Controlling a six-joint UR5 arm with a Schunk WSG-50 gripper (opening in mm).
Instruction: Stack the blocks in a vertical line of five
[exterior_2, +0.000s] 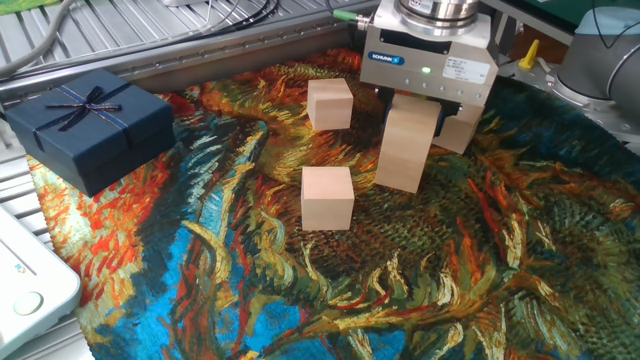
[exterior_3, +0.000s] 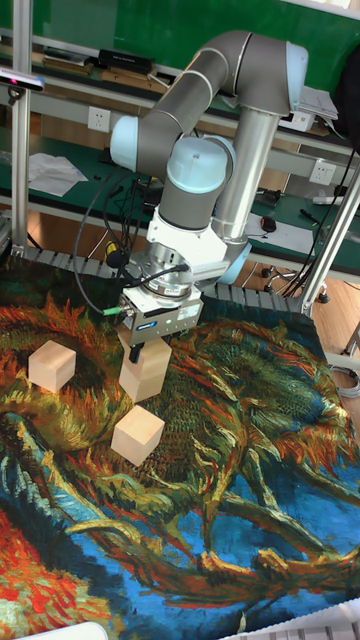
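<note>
Two pale wooden blocks form a short column (exterior_2: 405, 150) on the painted cloth, the upper one (exterior_2: 412, 122) squarely on the lower one (exterior_2: 401, 170). My gripper (exterior_2: 416, 108) hangs straight over it, its dark fingers pressed against the upper block's sides. In the tall fixed view the same column (exterior_3: 143, 373) stands under the gripper (exterior_3: 150, 350). Single blocks lie to the left (exterior_2: 330, 103) (exterior_3: 52, 365) and in front (exterior_2: 327, 197) (exterior_3: 138, 433). Another block (exterior_2: 461, 131) peeks out behind the gripper, mostly hidden.
A dark navy gift box with a ribbon bow (exterior_2: 88, 122) sits at the cloth's left edge. A white device (exterior_2: 25, 280) lies at the lower left corner. Metal rails and cables run along the back. The arm's grey links (exterior_3: 215, 120) rise behind the gripper.
</note>
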